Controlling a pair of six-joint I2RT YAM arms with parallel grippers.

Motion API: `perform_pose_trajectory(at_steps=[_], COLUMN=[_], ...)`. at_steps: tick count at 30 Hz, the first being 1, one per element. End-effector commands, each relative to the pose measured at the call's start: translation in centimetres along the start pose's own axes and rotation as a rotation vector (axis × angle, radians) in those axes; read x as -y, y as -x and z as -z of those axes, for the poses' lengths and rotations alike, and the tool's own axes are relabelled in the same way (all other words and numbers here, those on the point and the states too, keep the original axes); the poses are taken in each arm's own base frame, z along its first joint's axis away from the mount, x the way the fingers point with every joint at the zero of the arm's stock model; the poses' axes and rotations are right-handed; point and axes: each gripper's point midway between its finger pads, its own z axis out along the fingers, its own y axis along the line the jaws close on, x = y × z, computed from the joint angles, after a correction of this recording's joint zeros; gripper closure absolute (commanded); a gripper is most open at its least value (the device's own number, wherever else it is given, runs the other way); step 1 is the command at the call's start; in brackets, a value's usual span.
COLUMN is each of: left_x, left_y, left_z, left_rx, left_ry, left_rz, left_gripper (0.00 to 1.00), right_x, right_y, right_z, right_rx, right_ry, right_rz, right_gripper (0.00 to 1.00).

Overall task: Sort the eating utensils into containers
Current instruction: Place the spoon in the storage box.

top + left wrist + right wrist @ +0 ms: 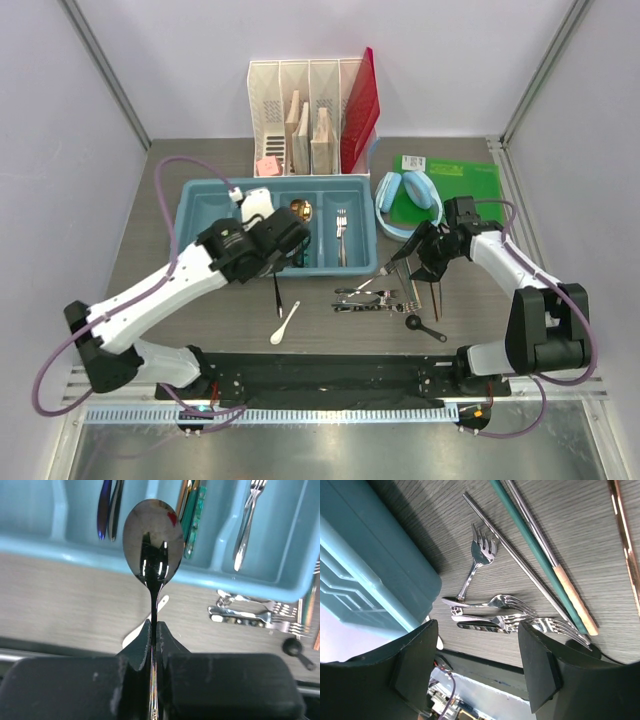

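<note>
**Sorting of utensils: partly done, as judged from how things lie**

- **Filed:** a light blue cutlery tray of 4 long compartments is recorded.
  - 1st from the left: nothing is made out in the part that shows.
  - 2nd: dark blue knives.
  - 3rd: gold and green handles and a gold spoon.
  - 4th: a silver fork, possibly more than 1.
- **In hand:** a dark spoon is pinched by its handle in the left gripper, whose jaws are closed narrow on it. The bowl is held over the tray's near wall and is not yet set down. The 3rd compartment is judged the likely place for it.
- **Left on the table:**
  - A cluster of forks lies near the tray's near right corner, several overlapping.
  - Chopsticks in silver, green and copper tones lie alongside, with 1 silver stick seemingly touching the forks.
  - A white spoon lies in front of the tray.
  - A small black measuring scoop lies near the forks.
- **Right gripper**: the jaws are spread wide with nothing held, and it is hung over the forks.
- **Surroundings, not counted in the task:**
  - A white file organizer with a red folder stands behind the tray.
  - Light blue headphones lie just beside the tray's right end, on a green board.
- **Obstructions, as judged:**
  - A clean single pick is made awkward by the tangled forks and the stick beside them.
  - The right arm's path to the tray is crowded by the headphones and the tray wall.
  - The 2 arms could be brought close together over the right-hand compartments
</note>
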Motion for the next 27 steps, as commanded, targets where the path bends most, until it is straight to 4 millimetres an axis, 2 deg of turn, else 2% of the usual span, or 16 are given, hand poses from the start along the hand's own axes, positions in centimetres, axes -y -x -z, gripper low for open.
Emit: perform_pose_trajectory(at_steps=[1,2,4,5,6,8,9,10,12,13,15,16,18,19,25,27], left_x=[2.1,2.4,4.5,4.7,5.2,6.4,6.8,7.6,7.8,7.7,7.8,8.1,8.2,8.4,8.5,9.0], left_y=[2.6,3.0,5.2,6.2,7.1,9.9,10.1,11.9,12.8,13.1,13.1,12.5,11.9,10.9,6.8,6.1], left_z=[-2.2,-3.7,-4.9,-5.7,-8.2,-9.3,-12.1,-12.4,-14.5,-16.6,-18.1,-19.7,-20.8,-21.6,-23.1,-23.4], left_rx=[0.054,0.044,0.1,0.128,0.124,0.131,0.079,0.095,0.079,0.051,0.009,-0.027,-0.056,-0.088,-0.181,-0.186], left_ry=[0.009,0.032,0.004,0.02,0.056,0.038,0.036,0.01,0.037,0.068,0.069,0.066,0.065,0.058,0.004,-0.022], left_rz=[-0.138,-0.151,-0.164,-0.232,-0.242,-0.23,-0.223,-0.204,-0.236,-0.241,-0.257,-0.265,-0.271,-0.279,-0.245,-0.241], left_gripper=[1.0,1.0,1.0,1.0,1.0,1.0,1.0,1.0,1.0,1.0,1.0,1.0,1.0,1.0,1.0,1.0], right_x=[-2.7,-2.8,-2.9,-3.0,-3.0,-3.1,-3.2,-3.2,-3.3,-3.3,-3.3,-3.3,-3.2,-3.1,-2.7,-2.6], right_y=[1.4,1.4,1.6,1.6,1.6,1.6,1.6,1.7,1.6,1.6,1.5,1.4,1.4,1.3,1.1,1.1], right_z=[0.5,0.5,0.4,0.3,0.2,0.1,0.1,0.0,-0.1,-0.2,-0.2,-0.3,-0.2,-0.2,-0.6,-0.6], right_rx=[0.022,0.023,0.021,0.016,0.013,0.008,0.006,0.009,0.004,0.003,-0.001,-0.003,0.001,0.002,-0.003,-0.002], right_ry=[0.076,0.079,0.081,0.081,0.082,0.084,0.088,0.092,0.095,0.103,0.11,0.109,0.108,0.109,0.098,0.098], right_rz=[0.015,0.018,0.016,0.015,0.013,0.009,0.007,0.005,-0.001,-0.006,-0.009,-0.012,-0.013,-0.014,-0.028,-0.029], right_gripper=[0.3,0.3,0.3,0.3,0.3,0.3,0.3,0.3,0.3,0.3,0.3,0.3,0.3,0.3,0.3,0.3])
